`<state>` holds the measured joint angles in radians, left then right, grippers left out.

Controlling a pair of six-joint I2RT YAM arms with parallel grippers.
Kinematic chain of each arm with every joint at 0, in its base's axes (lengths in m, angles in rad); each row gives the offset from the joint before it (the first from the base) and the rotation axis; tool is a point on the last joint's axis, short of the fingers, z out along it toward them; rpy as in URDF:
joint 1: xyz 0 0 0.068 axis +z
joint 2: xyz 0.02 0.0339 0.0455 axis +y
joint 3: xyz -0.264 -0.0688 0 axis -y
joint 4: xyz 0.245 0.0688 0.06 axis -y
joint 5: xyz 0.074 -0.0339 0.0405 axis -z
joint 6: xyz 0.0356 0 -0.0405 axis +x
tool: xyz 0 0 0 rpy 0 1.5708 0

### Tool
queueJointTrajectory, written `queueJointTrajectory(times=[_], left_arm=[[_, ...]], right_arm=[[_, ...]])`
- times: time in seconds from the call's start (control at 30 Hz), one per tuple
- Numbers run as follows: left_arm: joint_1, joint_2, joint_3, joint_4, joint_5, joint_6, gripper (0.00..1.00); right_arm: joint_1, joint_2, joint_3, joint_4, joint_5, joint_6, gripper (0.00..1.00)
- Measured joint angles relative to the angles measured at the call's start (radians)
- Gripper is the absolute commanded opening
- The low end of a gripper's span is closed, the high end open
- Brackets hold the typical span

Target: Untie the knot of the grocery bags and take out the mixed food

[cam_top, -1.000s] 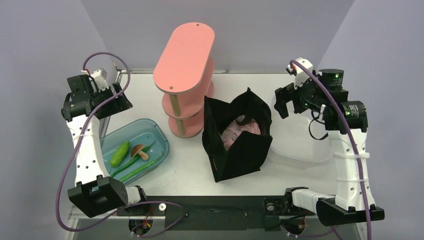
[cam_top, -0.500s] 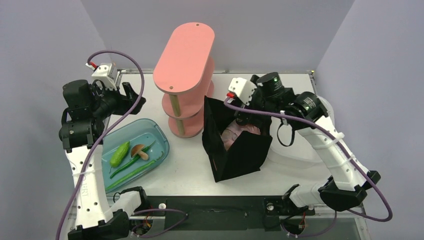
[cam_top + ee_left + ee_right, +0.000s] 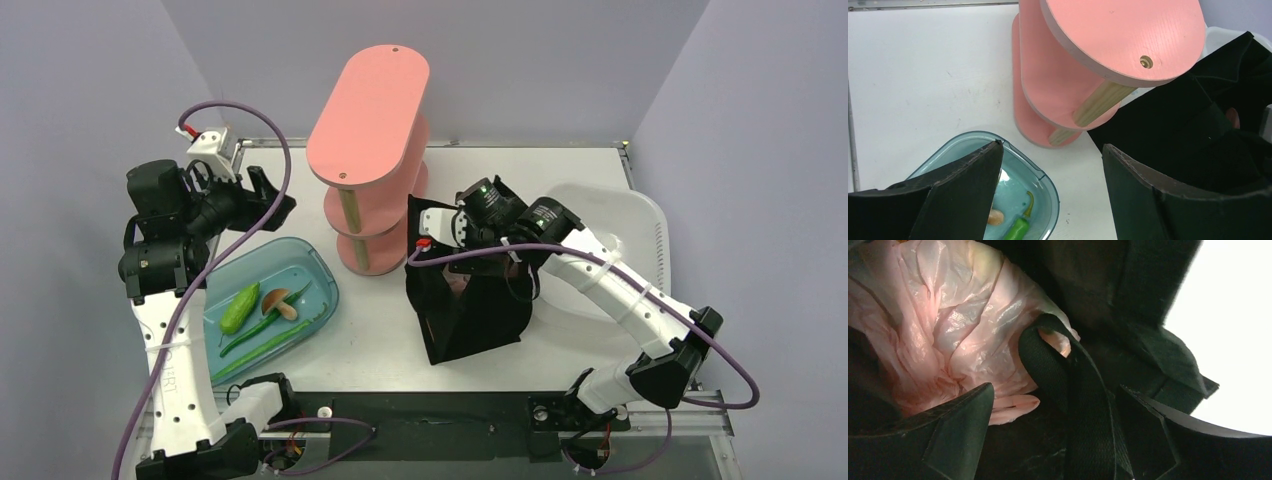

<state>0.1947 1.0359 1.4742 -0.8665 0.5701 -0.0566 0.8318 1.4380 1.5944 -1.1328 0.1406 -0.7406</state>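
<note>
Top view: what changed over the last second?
The right hand swung left from beside the white tray into the mouth of the black tote. It is open over the pink bag and a loop handle, gripping nothing. The left hand shifted toward the pink shelf early on, then held, open. Tote, shelf and blue tray stayed put.

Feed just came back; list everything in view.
black tote: one, black, centre-right of table
plastic bag: one, translucent pink, inside tote
loop handle: one, black, over the bag
shelf stand: one, pink, left of tote
blue tray: one, clear blue, table's left
cucumber: one, green, in blue tray
mushroom: one, brown-capped, in blue tray
long pods: two, green, in blue tray
white tray: one, white, right of tote
left gripper: one, black, open, raised over table's left
right gripper: one, black, open, in tote's mouth over bag
</note>
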Motion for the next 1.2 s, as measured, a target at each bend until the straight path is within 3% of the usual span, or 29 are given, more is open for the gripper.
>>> queueJointTrajectory(times=[0.13,0.27,0.3,0.33,0.43,0.47,0.7,0.93,1.2], left_arm=[[0.000,0.000,0.000,-0.011,-0.001,0.010,0.71],[0.000,0.002,0.000,-0.021,-0.001,0.014,0.71],[0.000,0.004,0.001,-0.024,-0.001,0.014,0.71],[0.000,0.006,0.002,-0.026,-0.002,0.014,0.71],[0.000,0.012,0.002,-0.029,-0.007,0.016,0.71],[0.000,0.014,0.002,-0.030,-0.009,0.016,0.71],[0.000,0.023,0.003,-0.029,-0.012,0.018,0.71],[-0.033,0.051,0.027,-0.019,0.002,0.066,0.71],[-0.185,0.068,0.069,-0.010,0.042,0.206,0.71]], right_arm=[[0.000,0.001,-0.082,0.056,-0.002,-0.015,0.85],[-0.001,0.020,-0.150,0.108,0.001,-0.038,0.71],[-0.003,0.027,-0.160,0.122,0.001,-0.039,0.57],[-0.007,0.034,-0.168,0.133,0.000,-0.041,0.50],[-0.023,0.058,-0.171,0.145,-0.011,-0.042,0.03],[-0.031,0.064,-0.170,0.146,-0.016,-0.037,0.00],[-0.077,0.073,-0.046,0.113,-0.064,0.013,0.00],[-0.131,-0.128,0.043,0.119,-0.164,0.111,0.00],[-0.378,-0.261,0.088,0.142,-0.227,0.317,0.00]])
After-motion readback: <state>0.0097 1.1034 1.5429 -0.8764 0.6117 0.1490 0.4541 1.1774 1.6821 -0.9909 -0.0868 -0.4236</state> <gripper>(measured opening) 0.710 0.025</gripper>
